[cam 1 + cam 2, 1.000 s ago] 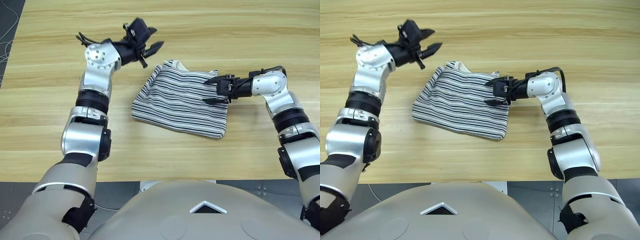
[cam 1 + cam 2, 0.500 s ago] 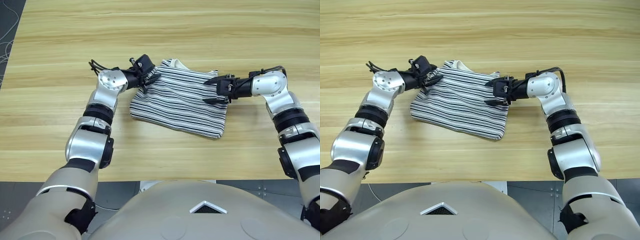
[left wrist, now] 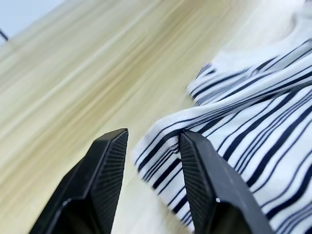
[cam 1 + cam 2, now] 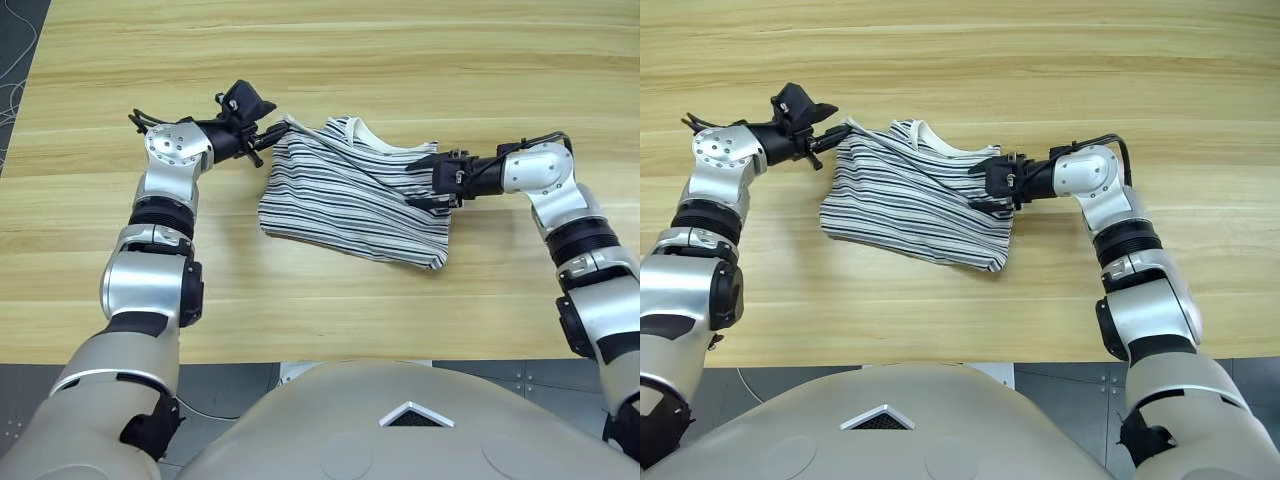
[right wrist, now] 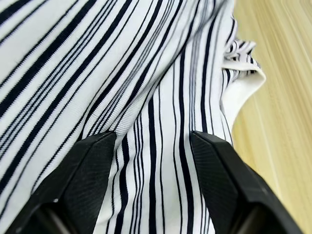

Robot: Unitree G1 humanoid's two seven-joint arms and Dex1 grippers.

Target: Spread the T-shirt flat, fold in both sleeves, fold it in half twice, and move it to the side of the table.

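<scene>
Rumpled, folded black-and-white striped T-shirt (image 4: 345, 205)

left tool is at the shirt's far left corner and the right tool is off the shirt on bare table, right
No. The right tool is over the right edge of the shirt, not off it, as the left eye view shows. The left tool is at the far left corner.

White T-shirt (image 4: 350, 200) with black stripes on a pale wood-grain table (image 4: 400, 60)

The stripes run thick and thin in grouped bands on white. The neckband (image 4: 360, 128) at the cloth's 12 o'clock edge is plain cream. The table is light yellow-tan with long, darker grain streaks. The left gripper (image 4: 265, 132) and right gripper (image 4: 425, 180) are black, with finely ribbed fingers (image 3: 109, 165).
</scene>
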